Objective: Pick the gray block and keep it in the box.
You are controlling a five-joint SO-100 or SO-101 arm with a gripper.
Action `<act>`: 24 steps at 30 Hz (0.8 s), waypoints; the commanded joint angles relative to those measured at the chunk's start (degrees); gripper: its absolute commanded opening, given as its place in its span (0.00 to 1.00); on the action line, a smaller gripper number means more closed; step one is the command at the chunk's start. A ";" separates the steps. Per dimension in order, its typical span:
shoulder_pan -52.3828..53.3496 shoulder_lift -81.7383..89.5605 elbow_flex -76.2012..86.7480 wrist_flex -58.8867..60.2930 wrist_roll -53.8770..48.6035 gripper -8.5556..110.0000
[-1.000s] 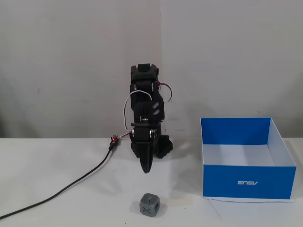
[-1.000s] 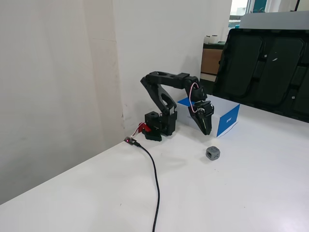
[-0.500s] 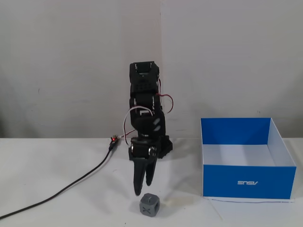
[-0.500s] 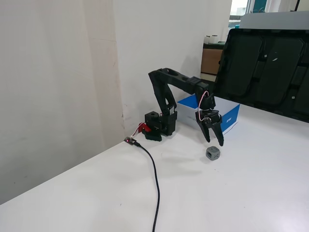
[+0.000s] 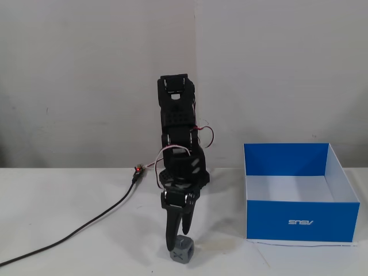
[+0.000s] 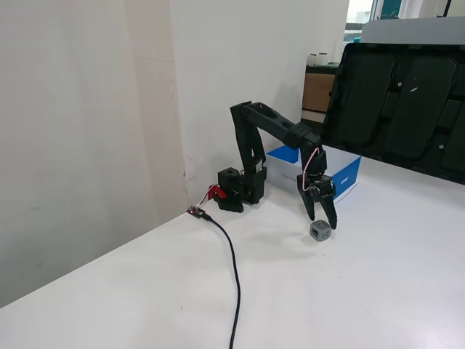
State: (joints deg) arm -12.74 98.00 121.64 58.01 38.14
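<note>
The gray block (image 5: 183,250) is a small dark-gray cube with an X recess. It sits on the white table near the front edge, and it also shows in the other fixed view (image 6: 320,231). My gripper (image 5: 179,240) points down over it with the jaws open. One finger reaches down beside the block and the other ends just above it. From the side (image 6: 321,219) the two fingers straddle the block's top. The blue box (image 5: 299,221), open with a white inside, stands on the table to the right of the arm. In the other fixed view it (image 6: 350,174) lies behind the arm.
A black cable (image 5: 86,224) runs from the arm's base across the table to the left front, and it shows in the other fixed view (image 6: 234,269) too. A large black panel (image 6: 399,102) shows to the right of the box in the other fixed view. A white wall backs the table.
</note>
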 commanded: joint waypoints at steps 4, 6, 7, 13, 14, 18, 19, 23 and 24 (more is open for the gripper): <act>0.35 -3.69 -5.19 -1.85 0.79 0.27; 0.44 -5.01 -5.80 -1.93 0.88 0.27; 0.44 -5.71 -5.98 -2.11 0.88 0.27; 0.62 -9.32 -7.47 -2.90 0.88 0.27; 0.62 -9.84 -7.73 -2.99 0.88 0.26; 0.62 -11.78 -8.53 -3.08 0.88 0.21; 0.70 -12.22 -8.61 -3.16 0.97 0.18; 0.79 -13.36 -9.14 -3.52 0.97 0.11; 0.70 -13.36 -9.23 -3.69 0.70 0.10</act>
State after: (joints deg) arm -12.74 84.11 115.93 55.46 38.67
